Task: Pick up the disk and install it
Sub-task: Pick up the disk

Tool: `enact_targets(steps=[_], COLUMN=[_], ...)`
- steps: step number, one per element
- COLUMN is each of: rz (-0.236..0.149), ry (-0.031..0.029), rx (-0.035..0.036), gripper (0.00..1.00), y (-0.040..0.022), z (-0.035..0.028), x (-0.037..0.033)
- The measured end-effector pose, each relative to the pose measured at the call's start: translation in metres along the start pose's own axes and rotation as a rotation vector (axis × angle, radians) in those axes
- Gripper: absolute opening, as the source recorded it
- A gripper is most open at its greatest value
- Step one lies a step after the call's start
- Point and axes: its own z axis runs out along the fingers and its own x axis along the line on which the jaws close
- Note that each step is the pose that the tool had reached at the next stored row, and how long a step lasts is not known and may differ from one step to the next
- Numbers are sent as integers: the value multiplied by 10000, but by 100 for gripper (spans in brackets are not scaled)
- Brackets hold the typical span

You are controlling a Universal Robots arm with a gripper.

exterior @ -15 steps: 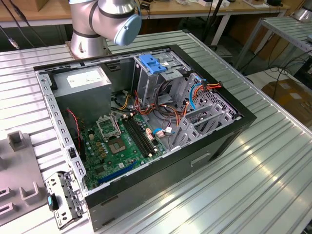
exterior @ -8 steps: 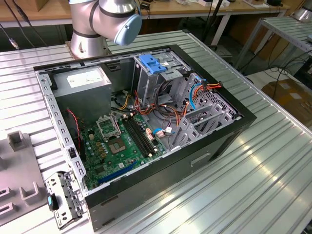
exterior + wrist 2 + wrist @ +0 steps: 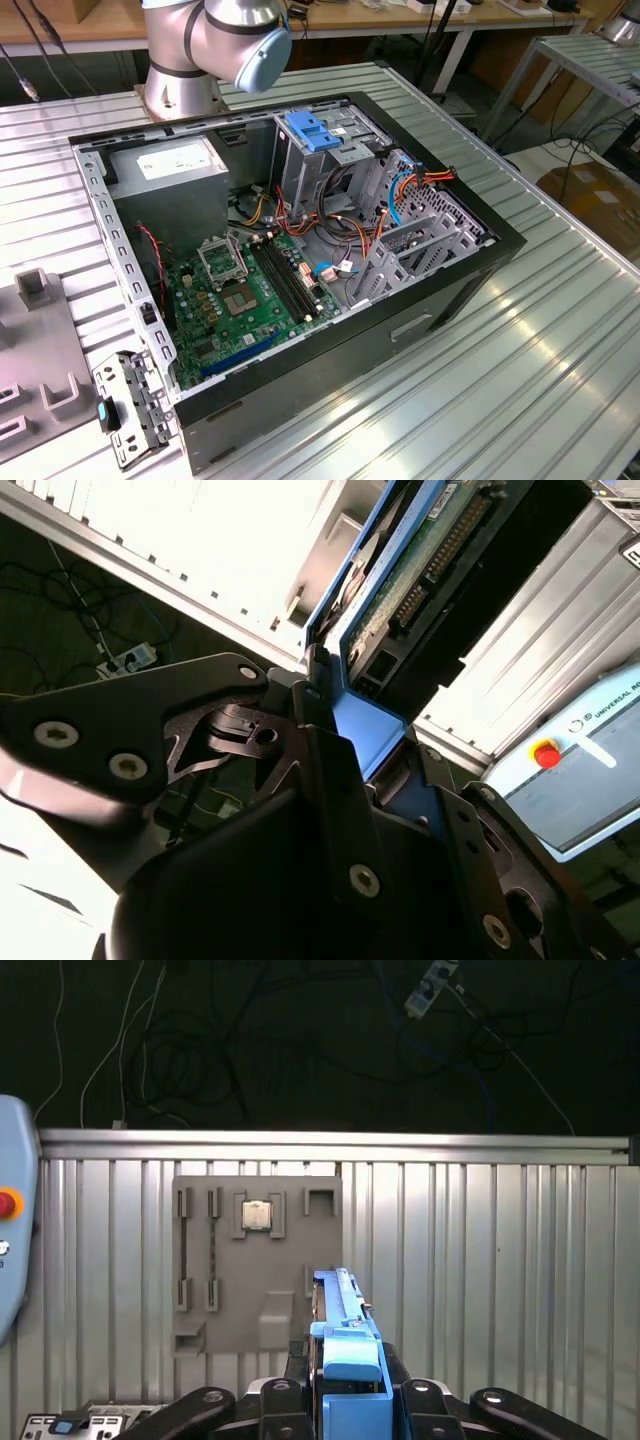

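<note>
My gripper [image 3: 345,1392] is shut on the disk [image 3: 347,1335], which stands edge-on between the black fingers with its blue side rail facing the first wrist view. In the second wrist view the disk [image 3: 425,565] rises out of the gripper [image 3: 345,735], showing its green circuit board, connector row and blue rails. It is held in the air above the ribbed metal table [image 3: 480,1260], apart from the surface. The open computer case [image 3: 480,275] lies on its side in the exterior view, with a metal drive cage [image 3: 345,165] at its far end.
A blue ribbed latch [image 3: 313,132] sits atop the drive cage, a grey metal box [image 3: 168,165] at the case's far left. A grey fixture plate [image 3: 215,1260] holding a chip [image 3: 257,1215] lies on the table below the disk. A pendant [image 3: 575,770] lies nearby. The arm's base [image 3: 215,45] stands behind the case.
</note>
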Motion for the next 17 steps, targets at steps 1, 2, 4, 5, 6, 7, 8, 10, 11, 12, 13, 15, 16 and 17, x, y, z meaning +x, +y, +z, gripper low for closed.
enact_targets(steps=[1,2,4,5,6,7,8,10,11,12,13,15,16,17], rz=[0,0,0,0,0,1,1,0,0,0,0,0,1,0], ry=[0,-2,-1,0,-1,-1,-1,-2,-2,-1,-1,-1,-1,-1], rx=[0,0,-1,0,0,0,-1,0,0,-1,0,-1,-1,-1], gripper=[37,37,37,37,37,37,37,37,37,37,37,37,37,37], y=[-10,-25,-45,-55,-70,-85,-95,-115,-127,-135,-147,-173,-186,-201], z=[0,1,0,1,1,2,1,3,3,3,4,4,5,5], x=[4,10,20,25,33,40,46,66,73,78,84,89,90,91])
